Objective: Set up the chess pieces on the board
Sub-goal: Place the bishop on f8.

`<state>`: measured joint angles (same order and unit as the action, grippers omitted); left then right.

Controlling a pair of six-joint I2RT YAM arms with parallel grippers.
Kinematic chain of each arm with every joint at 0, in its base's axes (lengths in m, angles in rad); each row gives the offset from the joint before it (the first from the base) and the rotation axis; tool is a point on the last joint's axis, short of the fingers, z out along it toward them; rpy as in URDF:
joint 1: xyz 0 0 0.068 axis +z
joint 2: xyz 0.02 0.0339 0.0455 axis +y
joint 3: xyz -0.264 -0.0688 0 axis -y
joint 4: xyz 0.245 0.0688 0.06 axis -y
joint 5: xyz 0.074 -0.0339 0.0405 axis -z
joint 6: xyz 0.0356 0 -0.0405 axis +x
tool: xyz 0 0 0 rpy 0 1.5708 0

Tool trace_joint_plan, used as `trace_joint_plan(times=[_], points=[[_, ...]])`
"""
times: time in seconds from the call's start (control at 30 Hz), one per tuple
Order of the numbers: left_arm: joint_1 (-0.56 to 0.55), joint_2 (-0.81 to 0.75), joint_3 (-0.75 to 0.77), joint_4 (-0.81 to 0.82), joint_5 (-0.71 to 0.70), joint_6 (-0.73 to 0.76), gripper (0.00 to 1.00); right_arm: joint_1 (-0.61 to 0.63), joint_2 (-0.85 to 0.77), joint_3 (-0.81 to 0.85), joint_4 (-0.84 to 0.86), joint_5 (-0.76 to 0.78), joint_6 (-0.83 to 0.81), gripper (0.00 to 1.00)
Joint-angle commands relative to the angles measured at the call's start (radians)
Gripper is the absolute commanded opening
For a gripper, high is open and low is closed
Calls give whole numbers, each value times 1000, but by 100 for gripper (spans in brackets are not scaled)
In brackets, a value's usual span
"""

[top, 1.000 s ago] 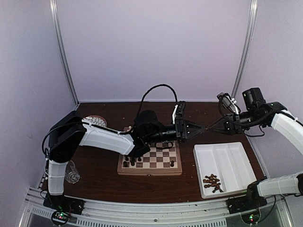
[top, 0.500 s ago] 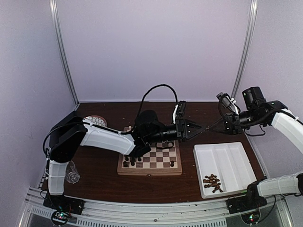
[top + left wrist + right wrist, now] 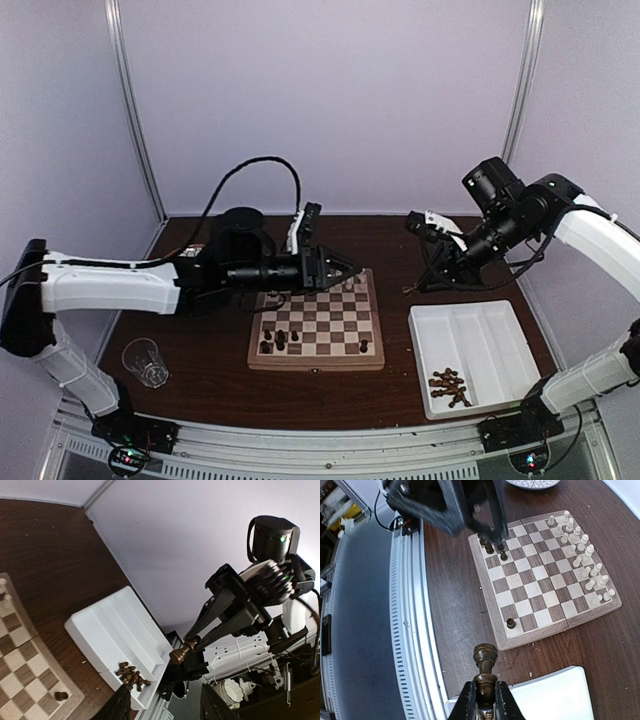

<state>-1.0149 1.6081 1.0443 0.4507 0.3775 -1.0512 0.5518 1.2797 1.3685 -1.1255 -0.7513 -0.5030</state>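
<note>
Right gripper is clamped on a dark brown piece, which is tilted and sticks out past the fingertips. I have it in the air off the right side of the board, near the far-left corner of the white tray. Left gripper is over the board's far edge. Its wrist view shows the jaws apart with nothing between them.

On the board:
- white pieces along the far side
- a few dark pieces at the near-left corner
- lone dark piece by the near-right corner

Heap of spare dark pieces lies in the tray's near-left part. Clear cup stands left of the board.
</note>
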Motion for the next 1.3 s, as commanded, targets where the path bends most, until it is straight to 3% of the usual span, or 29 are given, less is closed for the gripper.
trace_joint_plan(times=[0.0,0.13,0.27,0.5,0.8,1.0,1.27], points=[[23,-248,-66,-522,-280,267,48,99,87,93,-64,239,-72,7],[125,-432,-161,-708,-362,265,48,244,224,188,-93,386,-108,6],[220,-570,-164,-936,-450,309,51,335,358,295,-116,470,-127,5],[407,-595,-68,-1214,-493,511,57,428,587,505,-162,547,-131,5],[572,-502,-79,-1172,-484,730,58,500,833,728,-244,612,-137,5],[711,-546,-147,-1100,-314,711,58,518,944,795,-268,672,-164,5],[730,-572,-146,-1134,-416,718,58,530,1016,833,-263,692,-182,4]])
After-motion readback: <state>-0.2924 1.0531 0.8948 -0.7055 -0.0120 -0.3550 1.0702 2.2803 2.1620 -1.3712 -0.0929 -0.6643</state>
